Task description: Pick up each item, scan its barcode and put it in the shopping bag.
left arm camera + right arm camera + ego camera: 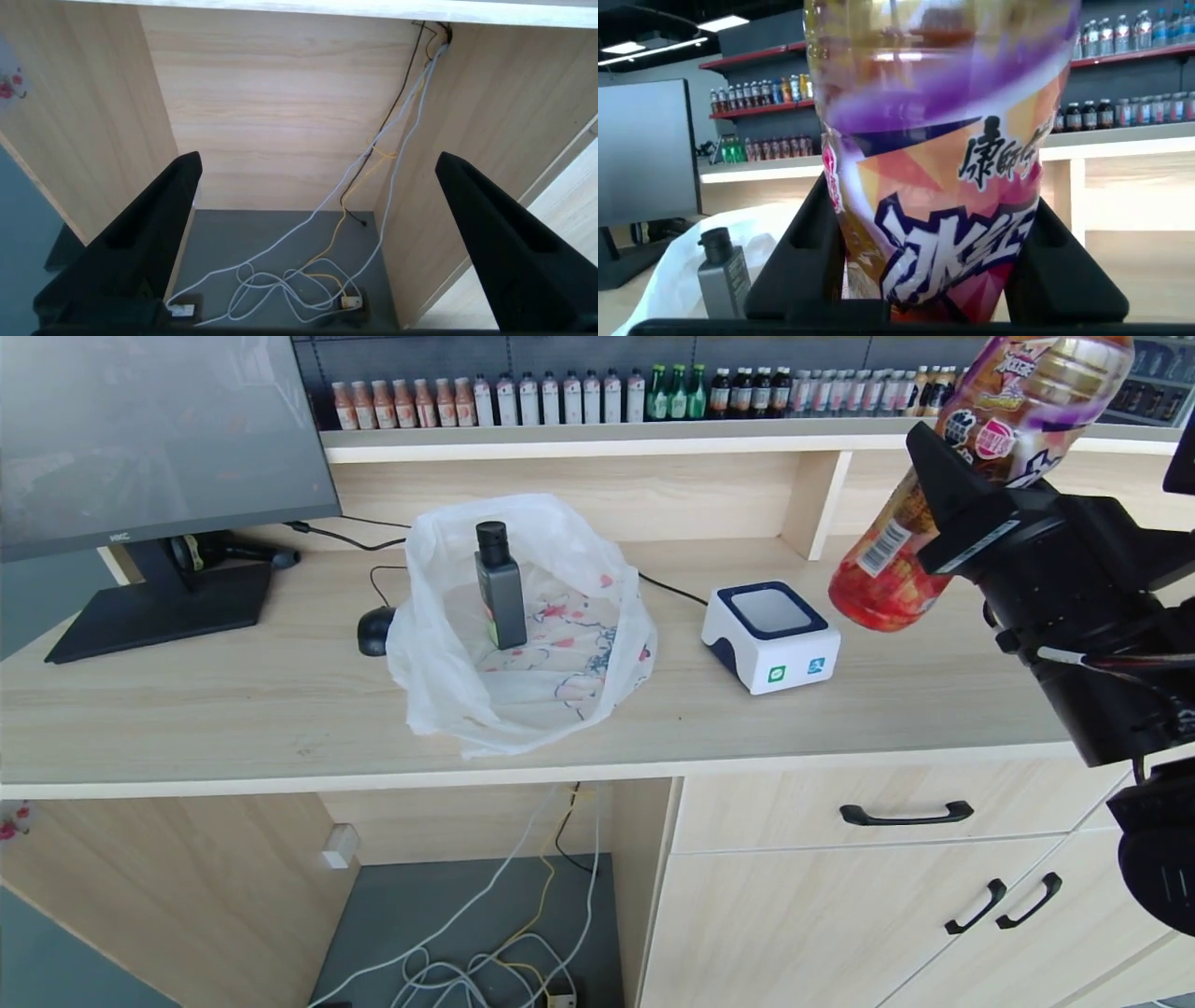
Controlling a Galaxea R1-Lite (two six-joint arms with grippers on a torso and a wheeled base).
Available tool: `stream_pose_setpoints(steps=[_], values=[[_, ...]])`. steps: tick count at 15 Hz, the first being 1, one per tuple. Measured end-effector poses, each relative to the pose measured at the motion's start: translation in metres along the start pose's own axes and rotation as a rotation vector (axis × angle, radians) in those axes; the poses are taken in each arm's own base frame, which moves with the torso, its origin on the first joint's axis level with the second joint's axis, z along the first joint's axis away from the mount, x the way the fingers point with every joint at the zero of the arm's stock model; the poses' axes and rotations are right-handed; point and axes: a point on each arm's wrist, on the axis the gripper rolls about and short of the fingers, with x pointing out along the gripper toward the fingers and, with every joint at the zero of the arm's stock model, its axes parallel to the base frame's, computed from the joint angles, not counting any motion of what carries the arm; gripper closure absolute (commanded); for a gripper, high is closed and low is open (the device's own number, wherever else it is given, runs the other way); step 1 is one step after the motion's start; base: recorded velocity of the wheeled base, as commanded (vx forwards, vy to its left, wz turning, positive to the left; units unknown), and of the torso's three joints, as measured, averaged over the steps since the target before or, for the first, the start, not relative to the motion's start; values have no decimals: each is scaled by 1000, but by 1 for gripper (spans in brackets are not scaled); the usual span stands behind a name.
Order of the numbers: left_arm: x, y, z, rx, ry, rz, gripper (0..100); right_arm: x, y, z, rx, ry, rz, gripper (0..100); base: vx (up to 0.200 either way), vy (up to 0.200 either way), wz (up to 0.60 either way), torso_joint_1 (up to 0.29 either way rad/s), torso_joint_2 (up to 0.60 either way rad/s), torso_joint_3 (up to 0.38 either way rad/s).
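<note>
My right gripper [971,476] is shut on a drink bottle [971,439] with a purple and orange label, held tilted in the air right of the white scanner [771,635]. The bottle's barcode faces left and down. In the right wrist view the bottle [943,159] stands between my fingers [808,243]. A white shopping bag [523,625] lies open on the counter with a dark grey bottle [499,586] upright inside; the grey bottle [722,275] and the bag [668,271] also show in the right wrist view. My left gripper [318,243] hangs open below the counter, over cables.
A monitor [149,439] on its stand occupies the counter's left, with a black mouse [375,630] beside the bag. A raised shelf [597,439] runs behind, backed by rows of bottles. Drawers with black handles [906,817] sit under the counter at right. Cables [308,280] lie on the floor.
</note>
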Motion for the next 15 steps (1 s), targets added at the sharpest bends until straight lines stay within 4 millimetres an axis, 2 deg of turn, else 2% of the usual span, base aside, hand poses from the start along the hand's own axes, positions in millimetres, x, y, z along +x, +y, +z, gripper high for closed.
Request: stream_pose_setpoints(steps=[4,9,15], values=[[0,0,0,0,0,0,0,-1,6,0,13,6,19,100,0,200,0,8,4,5],[0,0,0,3,-1,0,0,-1,15,-5,24,53,46,100,0,0,0,0,0,0],[0,0,0,3,0,0,0,25,43,-6,58,103,106,100,0,0,0,0,0,0]])
